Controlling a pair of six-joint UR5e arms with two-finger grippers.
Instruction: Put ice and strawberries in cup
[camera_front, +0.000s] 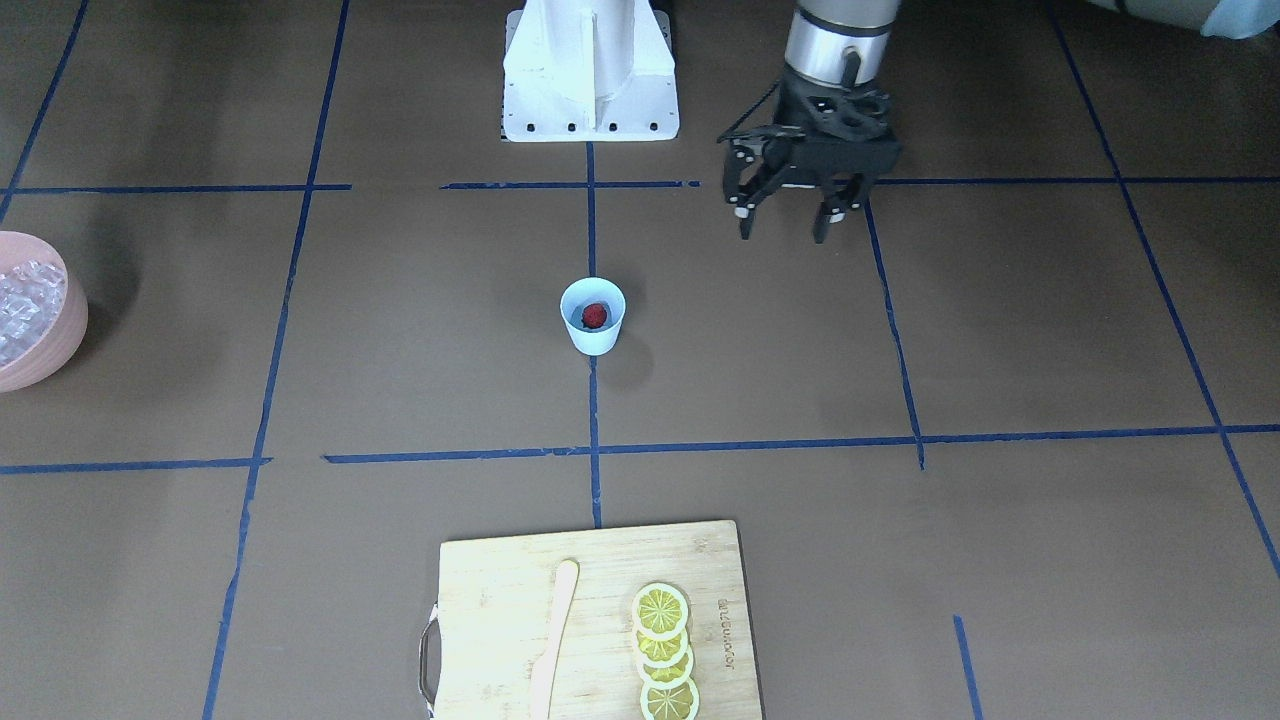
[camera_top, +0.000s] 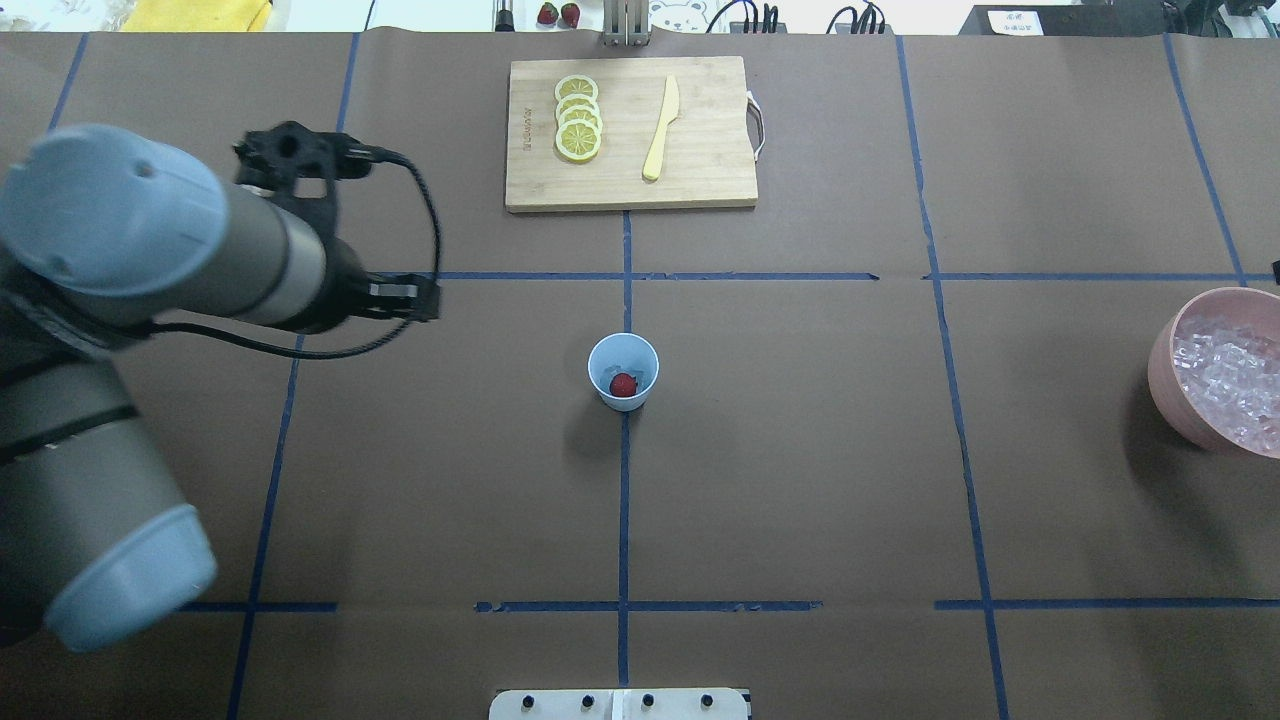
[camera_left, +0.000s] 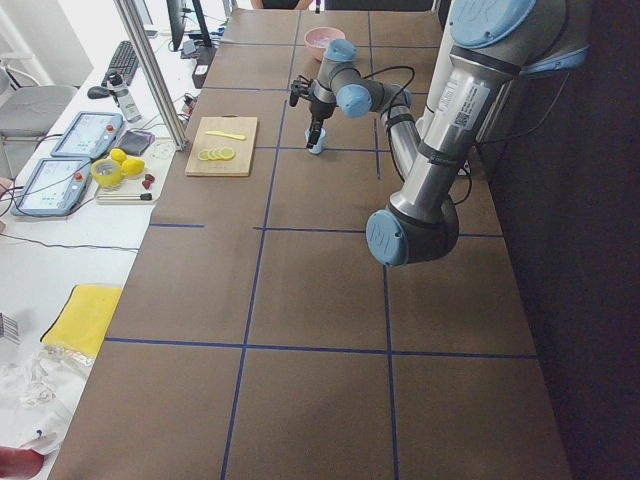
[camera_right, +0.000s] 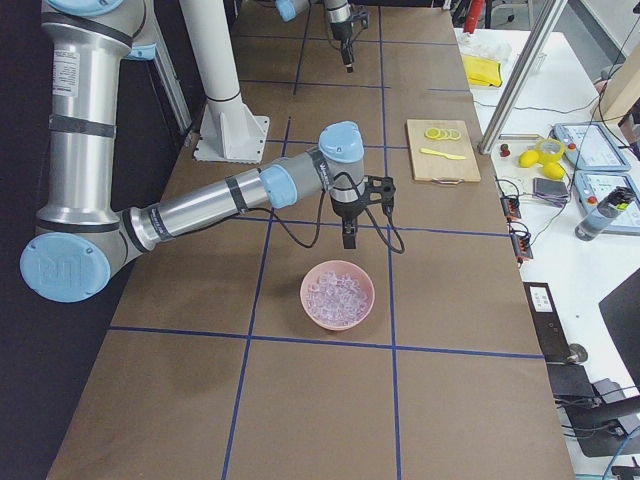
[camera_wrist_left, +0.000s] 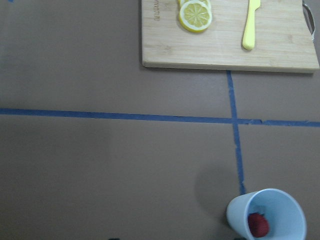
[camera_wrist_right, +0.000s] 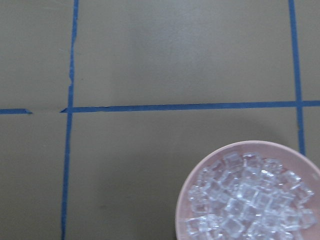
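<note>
Overhead exterior: strawberry (camera_top: 623, 384) in cup (camera_top: 620, 357); cutting board (camera_top: 705, 150) beyond; left gripper (camera_front: 783, 235) spread; right gripper (camera_right: 348, 240) state can't tell.

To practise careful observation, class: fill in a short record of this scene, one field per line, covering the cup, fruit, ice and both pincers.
Cup: upright, standing alone in the middle
Strawberry: inside the cup
Ice: heaped in the pink bowl; any in the cup, cannot tell
Left pincer: open, empty, apart from the cup
Right pincer: hangs near the bowl; open or shut unclear
Cutting board: holds lemon slices and yellow knife
</note>
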